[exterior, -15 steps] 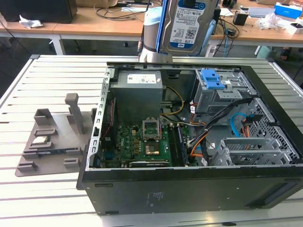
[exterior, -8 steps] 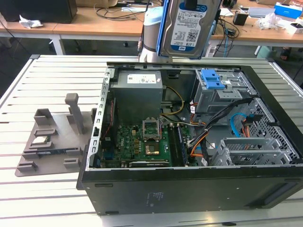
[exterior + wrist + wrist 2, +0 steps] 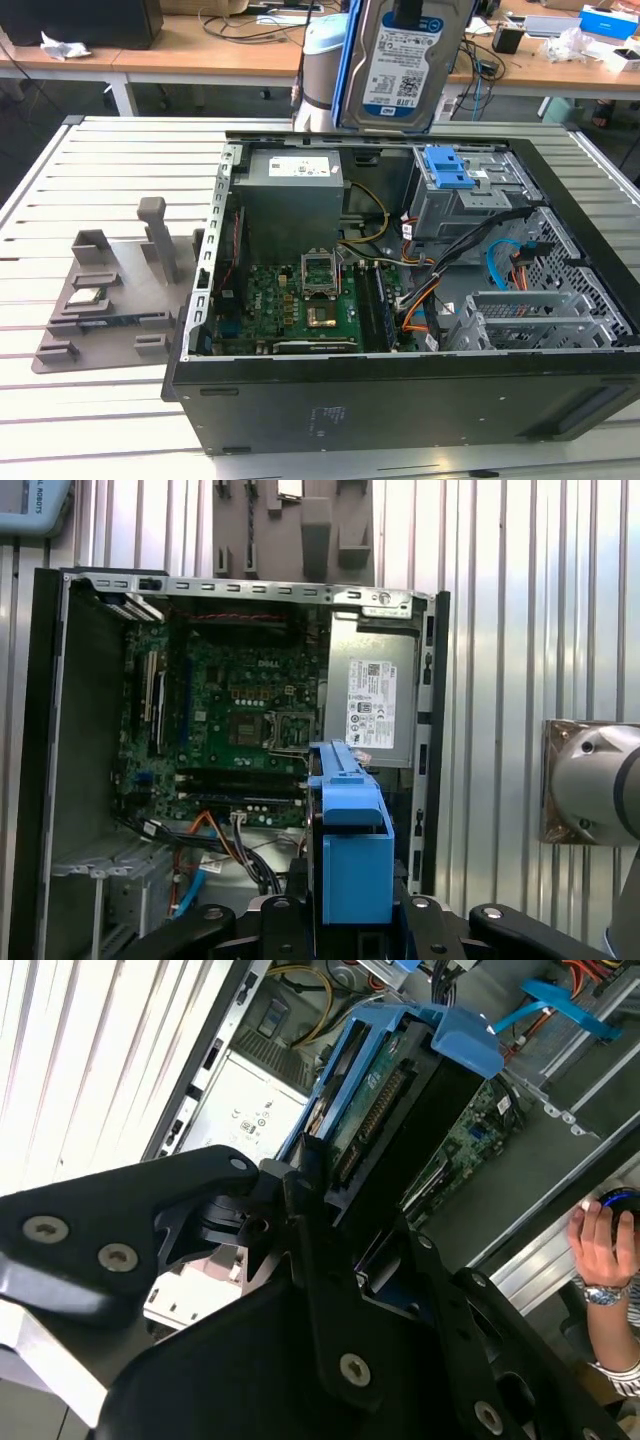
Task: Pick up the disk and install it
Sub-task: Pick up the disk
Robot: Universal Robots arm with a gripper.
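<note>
Slatted metal desk (image 3: 110,160) is carrying an open computer case (image 3: 400,400). The disk (image 3: 405,60) is hanging upright above that case, the hand (image 3: 330,1250) clamping it across its flat faces. Judging it dense, rigid and shock-sensitive; bare metal faces are looking slick, so the plastic frame edges are offering the safer hold.

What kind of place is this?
Probably a robot lab or workshop: an open computer case lies on a slatted metal table, the gripper holds the disk above it, and desks strewn with cables stand behind.
</note>
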